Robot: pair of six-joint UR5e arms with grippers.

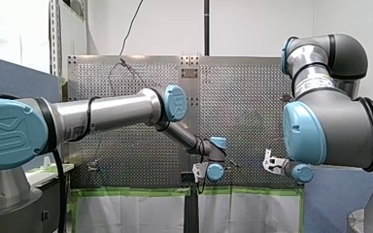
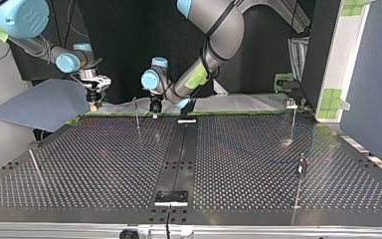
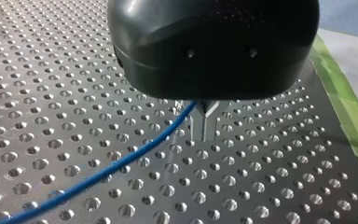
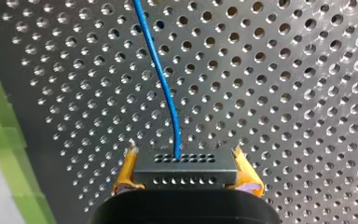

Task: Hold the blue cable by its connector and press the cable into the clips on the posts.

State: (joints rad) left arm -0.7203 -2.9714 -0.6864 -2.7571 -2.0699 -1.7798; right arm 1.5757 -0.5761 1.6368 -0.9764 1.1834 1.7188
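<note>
One connector (image 4: 185, 168), one blue cable (image 4: 161, 79)

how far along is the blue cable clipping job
Done: my right gripper is shut on the connector. In hand: the blue cable runs from it past my left gripper. Left: clipping; no cable shows on the posts in the top view.

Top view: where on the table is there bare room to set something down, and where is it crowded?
Free: the table between the near-left post and the centre strip, but the blue cable runs between that strip and the right posts. Crowded: the far edge, where my left pincer, my right pincer and a thin post stand.
</note>
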